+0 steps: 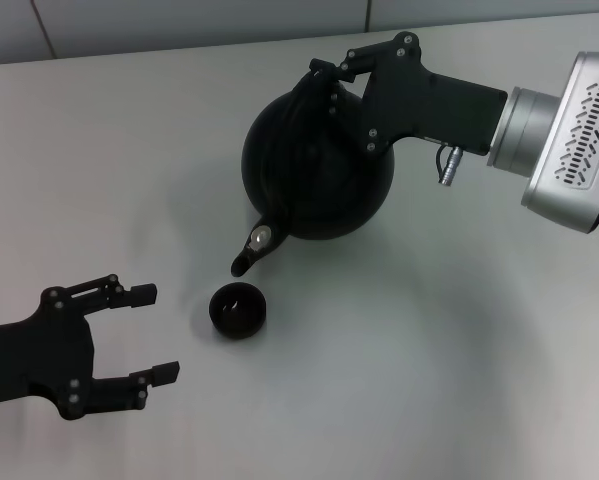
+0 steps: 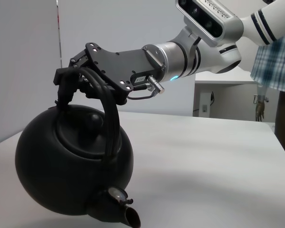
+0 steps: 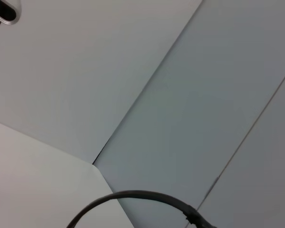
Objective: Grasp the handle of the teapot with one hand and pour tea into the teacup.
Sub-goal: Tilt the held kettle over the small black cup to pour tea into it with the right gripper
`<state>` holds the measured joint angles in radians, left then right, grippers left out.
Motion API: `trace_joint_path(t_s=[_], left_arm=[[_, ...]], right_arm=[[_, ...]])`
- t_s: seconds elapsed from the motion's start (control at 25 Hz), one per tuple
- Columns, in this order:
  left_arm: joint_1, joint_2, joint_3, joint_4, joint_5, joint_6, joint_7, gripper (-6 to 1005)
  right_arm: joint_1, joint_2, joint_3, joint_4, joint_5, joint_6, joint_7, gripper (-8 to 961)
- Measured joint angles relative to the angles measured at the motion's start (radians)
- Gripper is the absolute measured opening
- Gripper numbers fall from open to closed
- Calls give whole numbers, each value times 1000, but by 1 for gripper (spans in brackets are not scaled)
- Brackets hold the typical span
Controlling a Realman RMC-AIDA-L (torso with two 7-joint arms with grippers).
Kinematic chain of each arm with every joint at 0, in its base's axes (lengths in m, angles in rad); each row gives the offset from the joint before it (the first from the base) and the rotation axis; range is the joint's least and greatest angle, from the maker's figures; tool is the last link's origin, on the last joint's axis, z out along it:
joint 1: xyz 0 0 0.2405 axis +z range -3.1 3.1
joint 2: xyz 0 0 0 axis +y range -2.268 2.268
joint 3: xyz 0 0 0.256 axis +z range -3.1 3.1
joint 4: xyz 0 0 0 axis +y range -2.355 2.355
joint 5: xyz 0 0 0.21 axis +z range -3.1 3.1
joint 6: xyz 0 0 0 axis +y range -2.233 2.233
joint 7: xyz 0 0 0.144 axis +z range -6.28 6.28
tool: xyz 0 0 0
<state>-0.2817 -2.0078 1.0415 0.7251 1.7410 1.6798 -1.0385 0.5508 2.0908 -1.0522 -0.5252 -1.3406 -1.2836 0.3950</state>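
Observation:
The black teapot [image 1: 314,170] hangs lifted and tilted in the middle of the white table, its spout [image 1: 247,260] pointing down just above the far left rim of the small dark teacup [image 1: 238,309]. My right gripper [image 1: 324,72] is shut on the teapot's arched handle [image 2: 109,114]. The left wrist view shows the teapot [image 2: 71,166] tipped forward with its lid on and the right gripper [image 2: 68,78] clamping the handle top. My left gripper [image 1: 151,333] is open and empty, low at the left, just left of the teacup.
The white table [image 1: 429,380] meets a grey wall at the back. The right arm's silver wrist [image 1: 569,140] reaches in from the right. The teapot's black handle [image 3: 142,202] crosses the right wrist view. A person in a plaid shirt [image 2: 275,66] stands beyond the table.

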Motion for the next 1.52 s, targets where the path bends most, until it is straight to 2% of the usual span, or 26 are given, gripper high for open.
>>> trace_joint_path(t_s=[1.52], left_arm=[[3,-17,0,4,0,-17,2,821]], right_arm=[[-6,0,-26,-2,0,-28,-110,83]])
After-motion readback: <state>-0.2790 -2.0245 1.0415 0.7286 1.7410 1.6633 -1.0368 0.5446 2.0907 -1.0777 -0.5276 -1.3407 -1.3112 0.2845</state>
